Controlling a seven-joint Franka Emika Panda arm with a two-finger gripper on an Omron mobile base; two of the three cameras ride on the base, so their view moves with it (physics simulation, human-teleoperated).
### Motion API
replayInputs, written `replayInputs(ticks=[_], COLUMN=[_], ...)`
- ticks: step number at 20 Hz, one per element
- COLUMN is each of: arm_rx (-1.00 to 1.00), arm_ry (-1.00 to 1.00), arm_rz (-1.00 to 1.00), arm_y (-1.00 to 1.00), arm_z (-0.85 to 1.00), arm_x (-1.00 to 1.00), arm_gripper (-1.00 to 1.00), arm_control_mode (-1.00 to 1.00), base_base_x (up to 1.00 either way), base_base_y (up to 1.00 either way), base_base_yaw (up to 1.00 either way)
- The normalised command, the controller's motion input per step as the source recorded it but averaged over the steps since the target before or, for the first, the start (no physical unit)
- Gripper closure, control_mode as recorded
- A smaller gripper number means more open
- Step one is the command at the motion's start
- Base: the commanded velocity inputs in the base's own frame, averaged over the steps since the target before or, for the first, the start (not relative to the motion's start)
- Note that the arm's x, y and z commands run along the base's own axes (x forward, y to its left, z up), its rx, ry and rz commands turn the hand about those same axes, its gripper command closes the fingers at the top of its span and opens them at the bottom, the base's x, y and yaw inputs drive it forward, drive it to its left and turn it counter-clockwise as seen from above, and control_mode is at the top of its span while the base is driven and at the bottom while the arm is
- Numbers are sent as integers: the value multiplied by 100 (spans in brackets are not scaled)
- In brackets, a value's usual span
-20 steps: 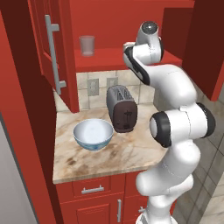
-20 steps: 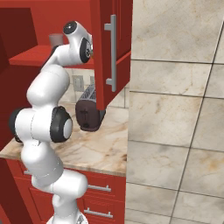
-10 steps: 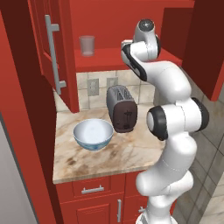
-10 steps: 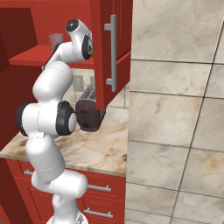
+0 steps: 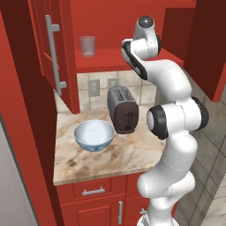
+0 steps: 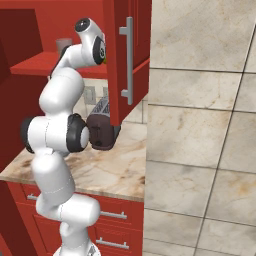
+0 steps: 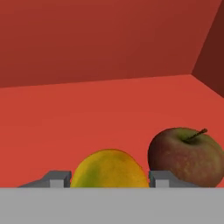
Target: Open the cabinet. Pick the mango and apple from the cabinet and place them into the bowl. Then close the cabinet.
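While the cabinet (image 5: 53, 57) stands with both doors swung open, the gripper (image 7: 109, 178) reaches in over its red shelf (image 7: 87, 113). Its two fingertips (image 7: 57, 178) sit spread on either side of the mango (image 7: 109, 169), not visibly pressing it yet. The apple (image 7: 186, 153) rests just beside the mango, close against one fingertip. A good grasp would likely close evenly on the mango's middle, without nudging the apple, then lift straight up before backing out. Below, the pale blue bowl (image 5: 94, 135) waits on the counter (image 5: 114, 156) beside the toaster (image 5: 122, 109). A glass cup (image 5: 88, 45) stands further along the shelf.
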Motion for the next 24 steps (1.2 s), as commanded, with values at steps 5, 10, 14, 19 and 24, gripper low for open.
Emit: replayInputs(ticks=[5, 10, 14, 19, 24], arm_rx=[0, -1, -1, -1, -1], arm_ry=[-14, -23, -17, -6, 1], arm_rz=[0, 0, 0, 0, 0], arm_y=[0, 1, 6, 4, 12], arm_z=[0, 0, -2, 12, 32], arm_x=[-21, -53, -64, -92, -90], arm_gripper=[100, 100, 100, 100, 100], arm_control_mode=[-100, -100, -100, -100, -100], base_base_x=[0, 0, 0, 0, 0], base_base_y=[0, 0, 0, 0, 0], base_base_yaw=[0, 0, 0, 0, 0])
